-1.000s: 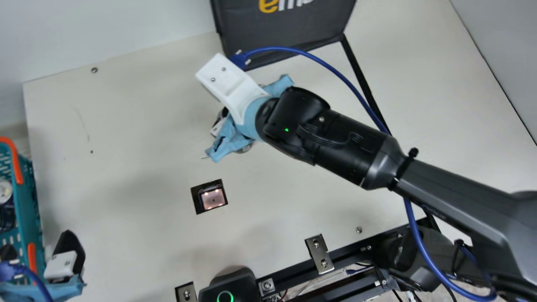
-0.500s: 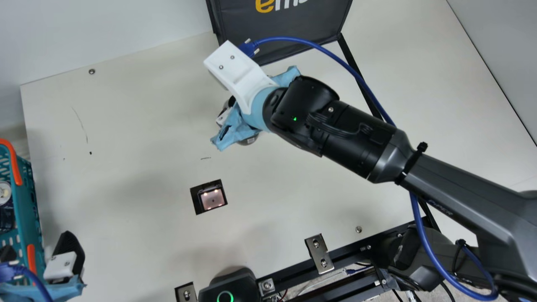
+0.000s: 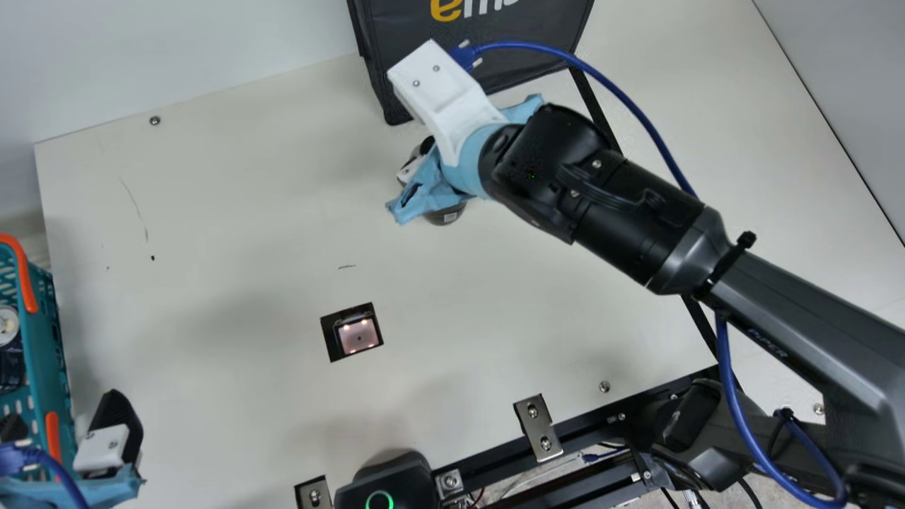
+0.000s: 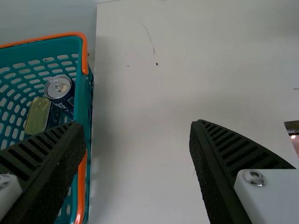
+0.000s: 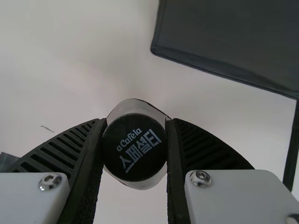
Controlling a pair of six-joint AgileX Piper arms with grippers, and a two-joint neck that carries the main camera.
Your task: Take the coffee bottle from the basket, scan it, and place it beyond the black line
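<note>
In the main view my right gripper (image 3: 424,177) is past the scanner window (image 3: 358,335), left of the black line (image 3: 594,106). Below its blue wrapping the dark base of the coffee bottle (image 3: 445,215) peeks out. The right wrist view has the black cap of the bottle (image 5: 134,156) squeezed between both fingers of the right gripper (image 5: 134,135). My left gripper (image 3: 65,420) stands open at the near end of the teal basket (image 3: 55,339); in the left wrist view, the left gripper (image 4: 136,128) has its fingers on either side of the basket's orange-trimmed edge (image 4: 81,163).
A can (image 4: 59,87) and a gold tin (image 4: 38,114) lie in the basket. At the far side a dark bag (image 3: 488,49) stands just beyond the right gripper. A blue cable (image 3: 654,131) loops over the right arm, and metal brackets (image 3: 537,428) line the near edge.
My right gripper has moved to the right and farther from the scanner window, carrying the bottle towards the black line. The left arm has kept still.
</note>
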